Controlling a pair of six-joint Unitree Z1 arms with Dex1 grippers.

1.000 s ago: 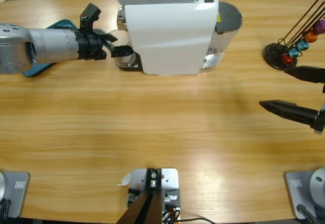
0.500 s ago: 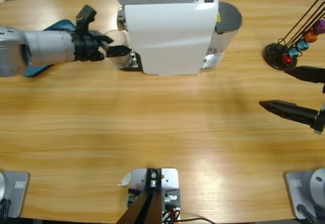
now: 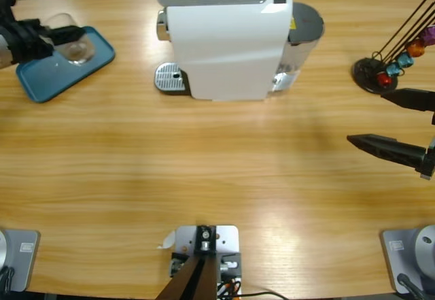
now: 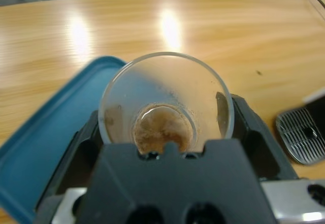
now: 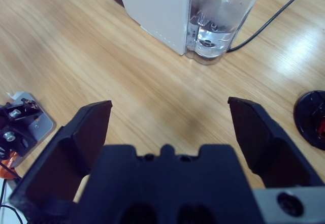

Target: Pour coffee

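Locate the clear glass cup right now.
High view, far left: the clear glass cup sits in the left gripper, above the blue tray, well left of the white coffee machine.

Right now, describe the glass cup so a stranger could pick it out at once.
Start at the big white coffee machine and look along the table to the blue tray at the far end. Over that tray the left gripper holds the clear glass cup, the only see-through vessel there, with brown coffee at its bottom.

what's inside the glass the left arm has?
A shallow layer of brown coffee with foam sits at the bottom of the glass, streaks up the wall. The left gripper body covers its near lower side; the blue tray lies beneath.
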